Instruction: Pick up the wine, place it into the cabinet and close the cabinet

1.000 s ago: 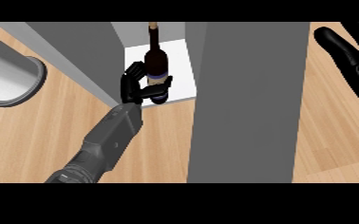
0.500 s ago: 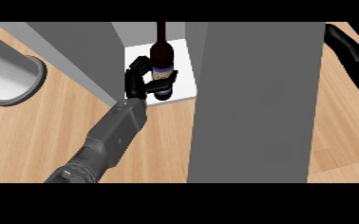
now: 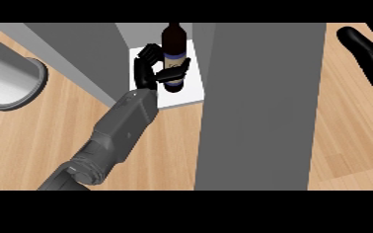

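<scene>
A light wooden counter (image 3: 167, 143) carries a tall grey cabinet (image 3: 255, 103). Held up over its white shelf floor (image 3: 186, 97) is the dark glass wine bottle (image 3: 173, 47), with the left hand (image 3: 148, 69) curled round it. The right hand (image 3: 357, 44), straight-fingered, is cut off at the edge.

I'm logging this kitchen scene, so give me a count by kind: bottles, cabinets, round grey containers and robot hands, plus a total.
wine bottle: 1
cabinet: 1
round grey container: 1
hands: 2 (left hand curled round the bottle, right hand resting at the upper right edge)
Total: 5
</scene>
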